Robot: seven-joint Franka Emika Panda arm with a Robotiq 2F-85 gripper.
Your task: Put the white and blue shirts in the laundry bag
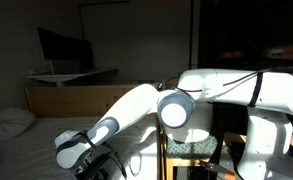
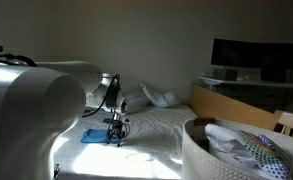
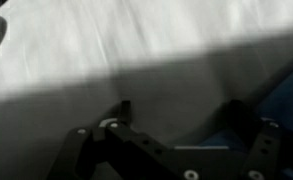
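The blue shirt (image 2: 94,137) lies flat on the tabletop (image 2: 156,125), which here is a bed under a white sheet. In an exterior view it is a low, wrinkled patch. Its long axis runs roughly across that view, from the shadowed near side toward the pincer (image 2: 116,141). I cannot tell which end is collar and which is hem.

The pincer hangs at a tilt over the sheet at the shirt's far end. It is just beside the cloth or at its edge, and whether it touches is not clear from there. In the wrist view the pincer (image 3: 178,108) is spread wide, both fingers in deep shadow, with mostly bare sheet between them. The blue shirt (image 3: 291,105) shows outside one finger, at the edge of the frame, and a bit of it low between the two.

The laundry bag (image 2: 198,155) stands upright well apart from the pincer, in the near corner of that exterior view, its rolled rim and mouth facing up. Inside it sit a crumpled white cloth (image 2: 224,136) and a patterned, many-coloured piece (image 2: 261,155).

A white pillow (image 2: 151,97) rests at the head of the tabletop, beyond the pincer. The arm (image 1: 136,105) reaches down and forward from the robot's white body (image 1: 246,90).
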